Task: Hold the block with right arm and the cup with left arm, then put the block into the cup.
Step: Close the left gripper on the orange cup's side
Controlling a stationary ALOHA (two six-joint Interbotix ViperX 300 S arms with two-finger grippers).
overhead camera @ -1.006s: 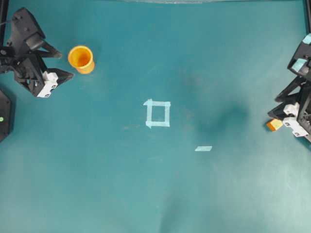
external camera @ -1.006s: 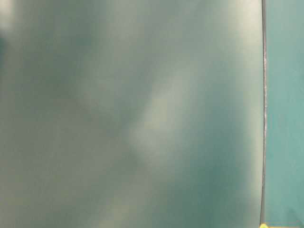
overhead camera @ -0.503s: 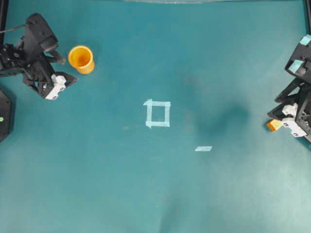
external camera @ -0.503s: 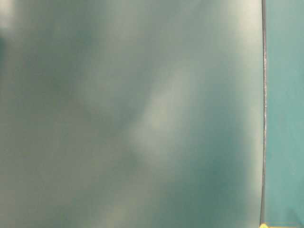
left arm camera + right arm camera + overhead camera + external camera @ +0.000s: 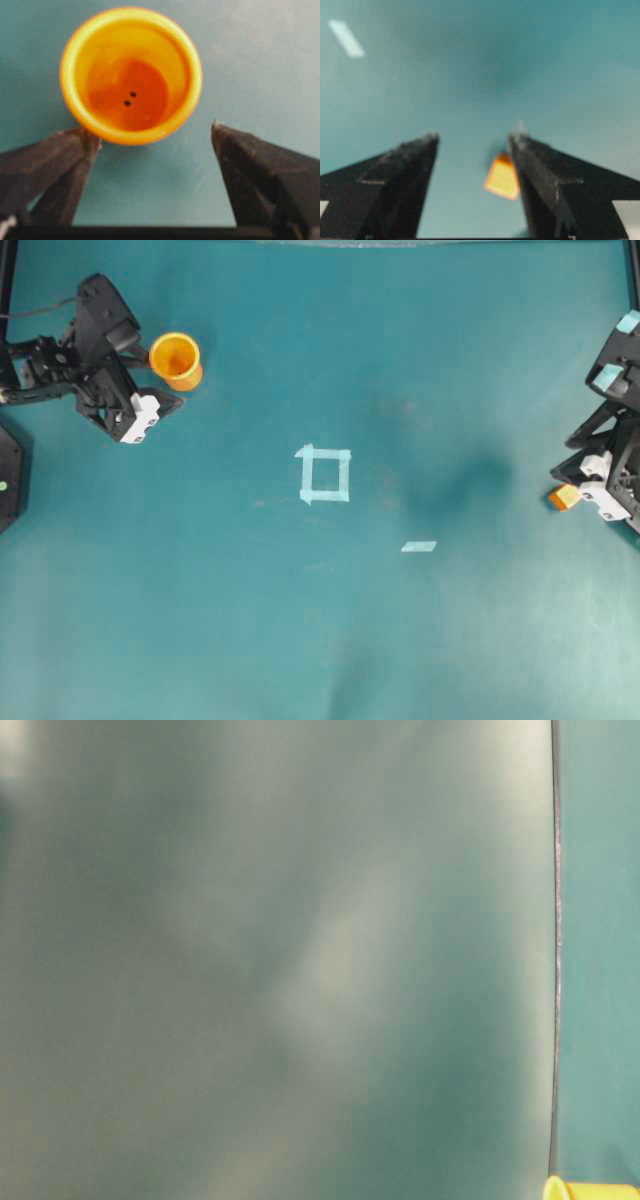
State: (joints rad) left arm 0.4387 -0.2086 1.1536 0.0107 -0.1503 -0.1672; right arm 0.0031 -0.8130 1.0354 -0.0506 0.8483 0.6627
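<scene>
Table-level view: blur, only the cup's (image 5: 590, 1189) rim.

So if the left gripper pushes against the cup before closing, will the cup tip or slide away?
Probably it slides or tips easily: the cup looks like thin plastic, empty, so likely light. It stands upright on smooth table, and one finger of the open left gripper is already at its rim. Its round wall may also slip sideways out of an off-centre grip.

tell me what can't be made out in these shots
- Table-level view: mostly blur; only the rim of the cup shows, cut off by the bottom edge.
- Overhead view: the right gripper is cropped by the right edge, partly hiding the block.
- Right wrist view: too blurred to tell whether the block touches a finger.
</scene>
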